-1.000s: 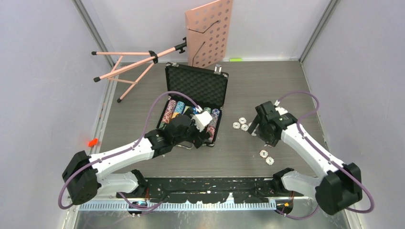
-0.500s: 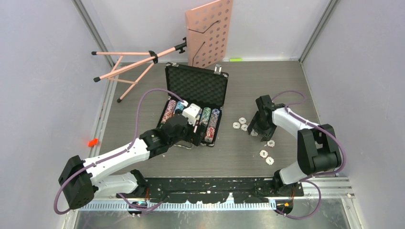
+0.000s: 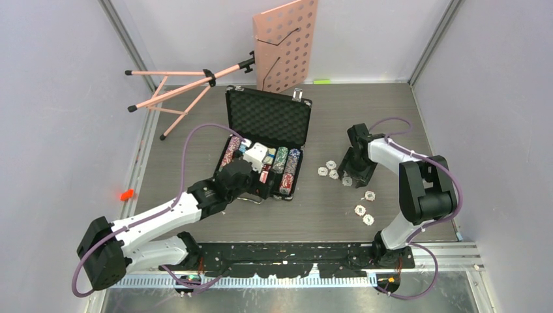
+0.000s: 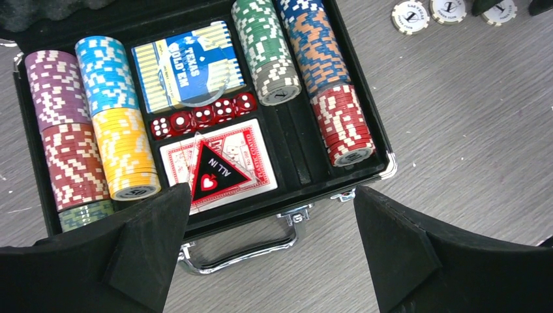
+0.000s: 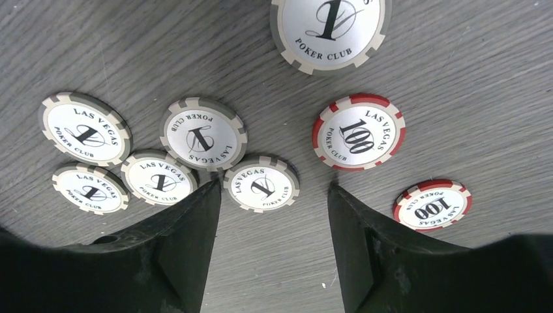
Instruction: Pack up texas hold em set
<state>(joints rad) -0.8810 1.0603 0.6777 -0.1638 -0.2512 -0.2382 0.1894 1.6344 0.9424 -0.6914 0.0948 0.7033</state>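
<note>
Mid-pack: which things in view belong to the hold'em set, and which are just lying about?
Job: black case, open; chip stacks, card decks, red dice and ALL IN marker inside it; loose chips on the table.
Lying about: pink music stand; small red object at the table's left edge.

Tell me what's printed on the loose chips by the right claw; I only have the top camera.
Observer: Six grey-edged chips read 1; two red-edged chips read 100.
Operator: Is the right claw gripping one?
Observer: No, it is open, with one grey-edged chip just ahead of it.
Operator: What fills the case's middle?
Observer: A Texas Hold'em deck, five red dice, and an All In triangle on a red-backed deck.
</note>
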